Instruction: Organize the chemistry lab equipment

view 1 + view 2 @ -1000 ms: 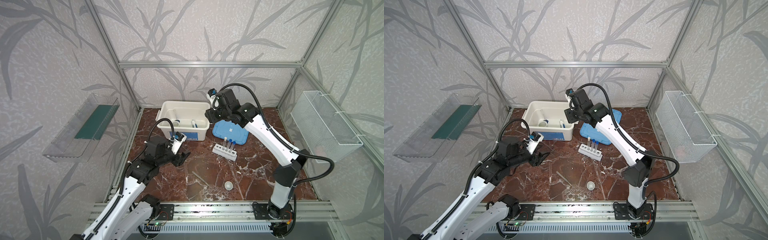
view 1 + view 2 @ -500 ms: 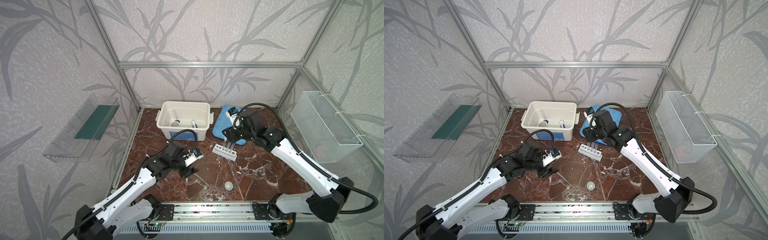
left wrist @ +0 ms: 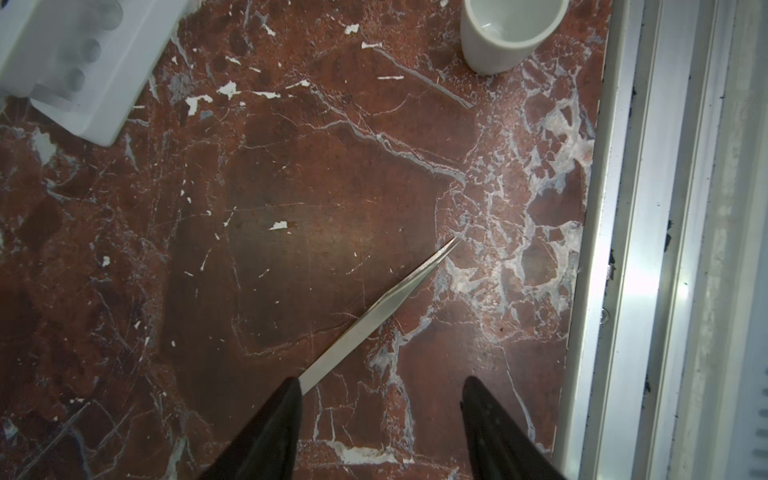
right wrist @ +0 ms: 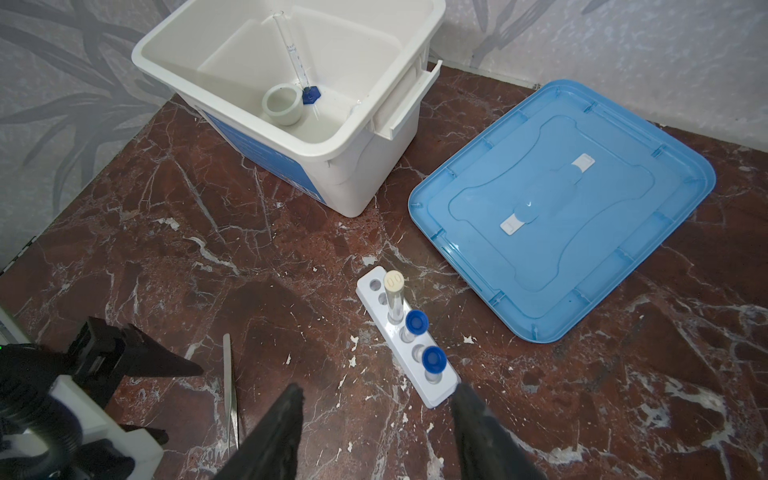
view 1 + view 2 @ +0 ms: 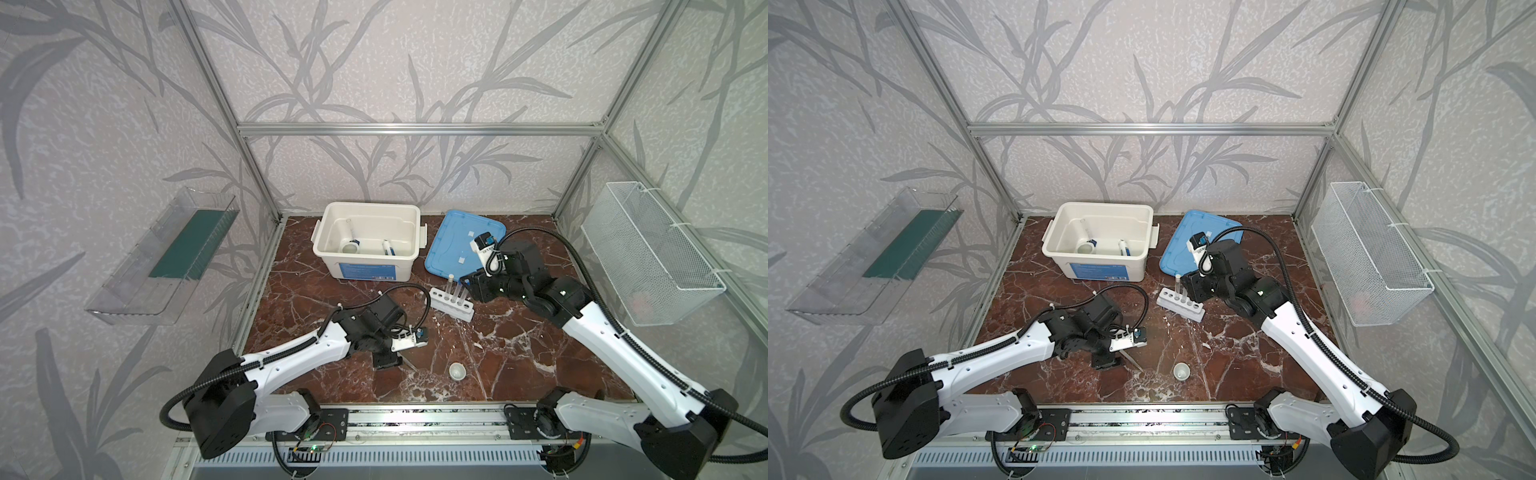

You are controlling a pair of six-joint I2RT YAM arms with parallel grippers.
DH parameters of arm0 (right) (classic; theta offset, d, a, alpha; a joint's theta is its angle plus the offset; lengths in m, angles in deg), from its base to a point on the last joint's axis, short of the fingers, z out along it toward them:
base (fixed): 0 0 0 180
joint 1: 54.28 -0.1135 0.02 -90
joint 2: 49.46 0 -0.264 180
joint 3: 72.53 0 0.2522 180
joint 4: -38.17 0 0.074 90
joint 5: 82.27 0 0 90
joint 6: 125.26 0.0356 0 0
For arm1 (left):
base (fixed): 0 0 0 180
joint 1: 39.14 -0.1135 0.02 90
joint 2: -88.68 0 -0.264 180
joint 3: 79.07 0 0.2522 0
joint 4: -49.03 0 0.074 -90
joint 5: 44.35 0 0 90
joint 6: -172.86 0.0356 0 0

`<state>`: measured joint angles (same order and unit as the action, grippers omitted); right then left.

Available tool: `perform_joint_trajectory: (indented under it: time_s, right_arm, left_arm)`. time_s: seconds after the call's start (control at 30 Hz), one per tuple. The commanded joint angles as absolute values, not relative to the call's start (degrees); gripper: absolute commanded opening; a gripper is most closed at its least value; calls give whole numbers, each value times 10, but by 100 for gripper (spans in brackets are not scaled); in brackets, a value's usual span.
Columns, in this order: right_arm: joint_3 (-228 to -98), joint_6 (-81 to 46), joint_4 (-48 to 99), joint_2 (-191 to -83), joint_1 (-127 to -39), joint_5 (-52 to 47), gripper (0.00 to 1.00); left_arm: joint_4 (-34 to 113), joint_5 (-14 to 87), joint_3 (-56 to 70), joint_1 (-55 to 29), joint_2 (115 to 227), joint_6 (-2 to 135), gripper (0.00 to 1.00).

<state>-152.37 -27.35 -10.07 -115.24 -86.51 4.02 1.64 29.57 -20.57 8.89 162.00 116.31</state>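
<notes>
Metal tweezers lie flat on the table in a top view, just beside your left gripper; a cup stands near.

Left wrist: jaws wide and empty, one finger overlapping the tweezers' handle end. The step appears to be grasping them; straddle the handle first, then close.

Right wrist: right gripper wide, empty, near the rack holding tubes.

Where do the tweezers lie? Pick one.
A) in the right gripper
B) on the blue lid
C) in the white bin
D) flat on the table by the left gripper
D: the tweezers lie flat on the table, one end beside a finger of the open left gripper, ungripped.
</notes>
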Motion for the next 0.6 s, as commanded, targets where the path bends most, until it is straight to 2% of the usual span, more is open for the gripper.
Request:
perform_joint_trajectory:
  time_s: [0.0, 0.57]
  right_arm:
    - [-1509, -271, -85, -1137, -856, 28, 58]
    - [-1471, -253, -59, -1119, -827, 10, 54]
  left_arm:
    - [36, 312, -196, 102, 1640, 1200, 62]
    - [73, 345, -210, 143, 1714, 1257, 58]
